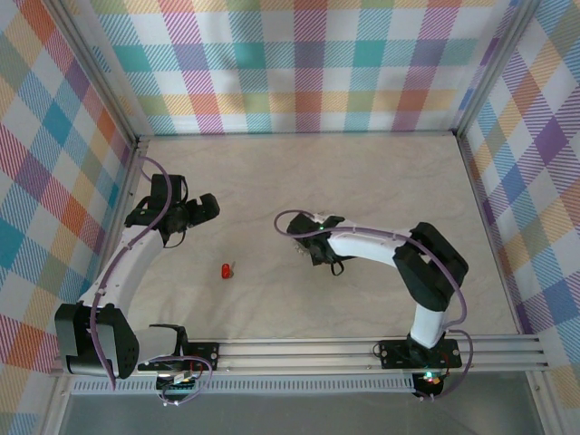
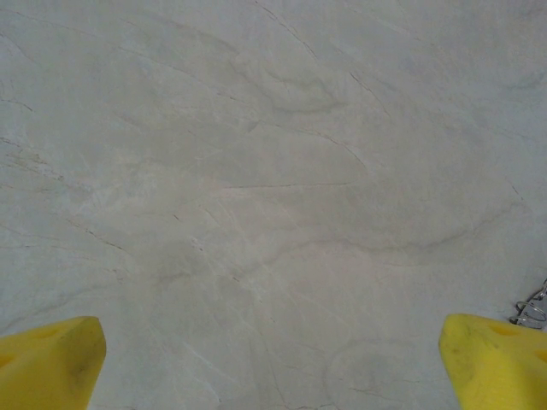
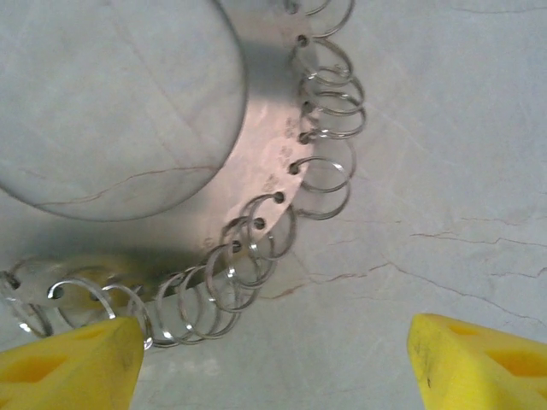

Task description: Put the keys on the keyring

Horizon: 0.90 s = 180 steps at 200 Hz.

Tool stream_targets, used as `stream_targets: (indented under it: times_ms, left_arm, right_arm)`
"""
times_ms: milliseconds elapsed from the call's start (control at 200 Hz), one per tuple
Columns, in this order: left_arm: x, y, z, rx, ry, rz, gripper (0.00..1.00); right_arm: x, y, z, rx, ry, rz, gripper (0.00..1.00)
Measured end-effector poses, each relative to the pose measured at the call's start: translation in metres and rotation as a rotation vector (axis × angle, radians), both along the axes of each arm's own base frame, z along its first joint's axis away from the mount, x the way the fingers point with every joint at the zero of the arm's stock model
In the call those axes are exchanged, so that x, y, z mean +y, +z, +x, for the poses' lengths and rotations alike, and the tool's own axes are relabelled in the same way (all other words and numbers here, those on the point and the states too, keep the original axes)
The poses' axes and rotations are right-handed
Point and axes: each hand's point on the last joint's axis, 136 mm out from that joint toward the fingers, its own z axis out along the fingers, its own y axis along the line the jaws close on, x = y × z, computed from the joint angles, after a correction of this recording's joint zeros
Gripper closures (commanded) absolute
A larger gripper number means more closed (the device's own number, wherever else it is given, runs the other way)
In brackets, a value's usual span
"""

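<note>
The key [image 1: 226,270], tiny with a red head, lies alone on the pale table between the two arms. The keyring [image 3: 265,128] is a flat silvery band fringed with small wire rings hooked through holes. My right gripper [image 3: 273,367] hangs open just over its fringe, the left yellow fingertip [image 3: 73,363] beside the wire rings, with nothing between the jaws. From above, the right gripper [image 1: 317,252] covers most of the keyring [image 1: 299,256]. My left gripper [image 1: 193,220] stands wide open over bare table at the left, up and left of the key.
The marble-patterned table [image 1: 362,181] is walled by checked panels at the back and both sides. An aluminium rail [image 1: 317,349] carrying the arm bases runs along the near edge. In the left wrist view a bit of wire ring [image 2: 534,306] shows at the right edge.
</note>
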Motion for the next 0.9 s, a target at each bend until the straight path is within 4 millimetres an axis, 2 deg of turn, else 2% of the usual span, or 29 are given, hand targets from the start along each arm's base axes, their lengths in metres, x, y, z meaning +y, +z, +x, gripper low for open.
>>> stream_targets:
  times_ms: [75,165,275,400,495,660,775,900]
  left_arm:
    - [0.0,0.0,0.0,-0.001,-0.001,0.0,0.0]
    - [0.0,0.001,0.0,-0.002,0.0,0.0,0.0]
    - [0.0,0.002,0.0,-0.005,0.0,-0.001,0.0]
    - [-0.001,0.002,0.0,-0.006,-0.002,-0.003,0.0]
    - [-0.001,0.002,0.0,-0.006,-0.002,-0.003,0.0]
    - [0.0,0.003,-0.001,-0.011,-0.001,-0.002,0.0]
    - [0.0,0.005,-0.001,-0.014,-0.001,-0.002,0.0]
    - [-0.001,0.004,-0.001,-0.013,-0.002,-0.003,0.0]
  right_arm:
    - [-0.003,0.006,0.0,-0.005,-0.003,0.047,0.22]
    - [-0.001,0.019,-0.001,-0.013,0.014,0.128,0.32]
    - [0.021,0.037,-0.004,-0.001,0.046,0.298,0.53]
    - [0.056,0.041,-0.006,0.064,0.043,0.472,0.68]
    - [0.074,0.032,-0.009,0.121,0.009,0.557,0.7]
    - [0.083,0.013,-0.01,0.182,-0.031,0.559,0.69]
    - [0.084,0.013,-0.007,0.18,-0.031,0.549,0.64]
    - [0.082,0.016,-0.004,0.168,-0.02,0.533,0.63]
